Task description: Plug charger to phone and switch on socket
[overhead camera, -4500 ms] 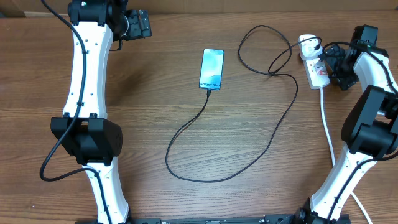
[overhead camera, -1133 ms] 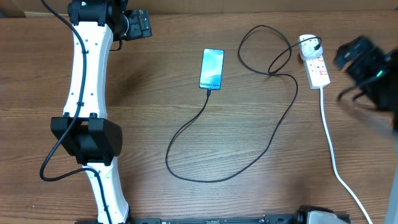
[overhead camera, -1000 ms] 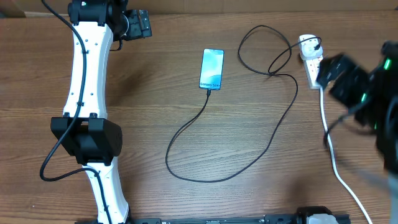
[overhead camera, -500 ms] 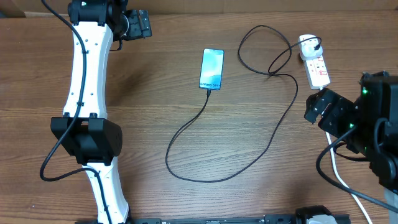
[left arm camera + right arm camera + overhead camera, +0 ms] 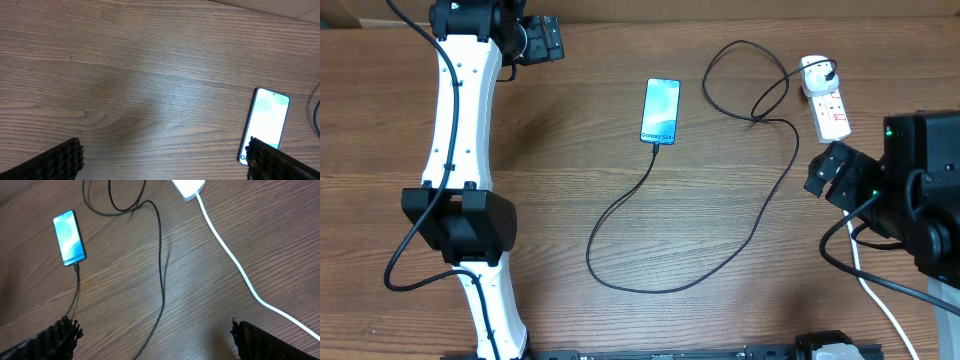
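Observation:
The phone [image 5: 660,111] lies lit at the table's upper middle, with the black charger cable [image 5: 650,180] plugged into its lower edge. The cable loops across the table to its white adapter [image 5: 813,70] in the white socket strip [image 5: 830,112] at the upper right. The phone also shows in the left wrist view [image 5: 267,122] and the right wrist view [image 5: 68,237]. My left gripper [image 5: 552,40] is open and empty at the far left corner. My right gripper [image 5: 825,170] is open and empty, below the socket strip. The cable [image 5: 160,270] runs below it.
The socket's thick white cord [image 5: 850,240] runs down the right side of the table, partly under my right arm; it also shows in the right wrist view [image 5: 235,265]. My left arm's base [image 5: 460,225] stands at the left.
My right arm has drawn back from the socket strip and lifted well up above the table's right side. The phone, cable, socket and left arm have not moved.

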